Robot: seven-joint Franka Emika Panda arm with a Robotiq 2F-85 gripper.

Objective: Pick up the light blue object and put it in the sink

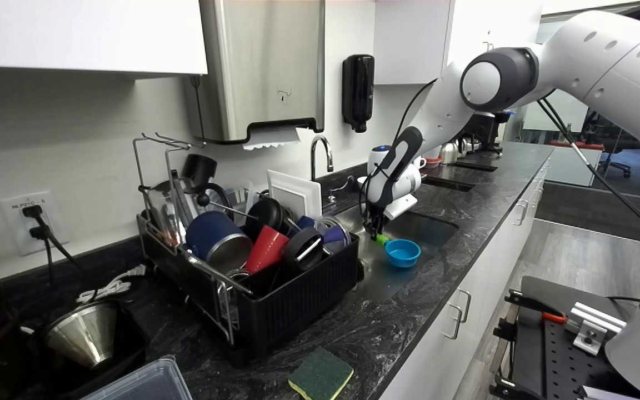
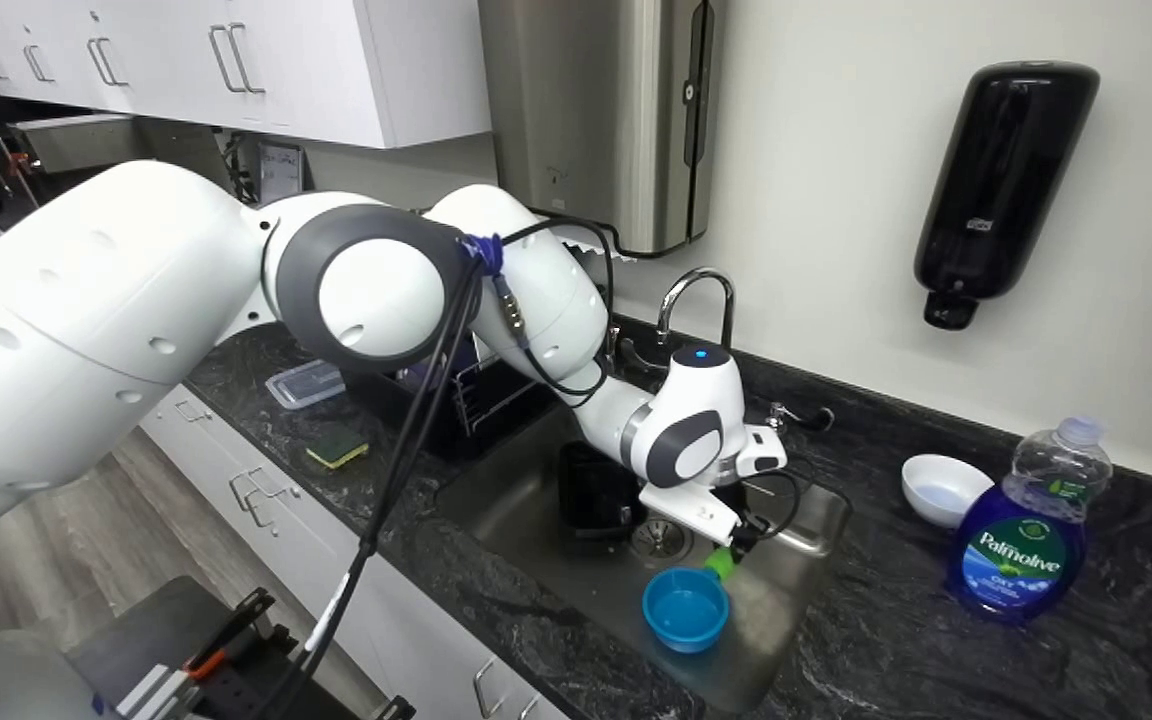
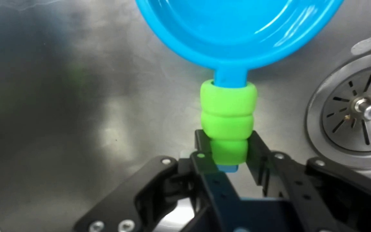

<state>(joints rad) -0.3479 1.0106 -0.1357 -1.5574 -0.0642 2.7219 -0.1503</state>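
Note:
The light blue object is a round cup (image 1: 403, 253) with a ribbed green handle; it also shows in an exterior view (image 2: 686, 612) and in the wrist view (image 3: 237, 29). My gripper (image 3: 228, 139) is opening around the lower part of the green handle (image 3: 229, 109), one finger on each side. The cup is upright, its open side up. It hangs over the steel sink (image 2: 536, 480), towards the front edge. I cannot tell how far its bottom is from the sink floor. The drain (image 3: 366, 109) lies to the right in the wrist view.
A black container (image 2: 596, 490) stands in the sink. A full dish rack (image 1: 298, 300) stands beside it, the faucet (image 2: 696, 280) behind. A soap bottle (image 2: 1021, 530) and a white bowl (image 2: 946, 490) stand on the counter. A sponge (image 1: 321, 375) lies near the counter's front edge.

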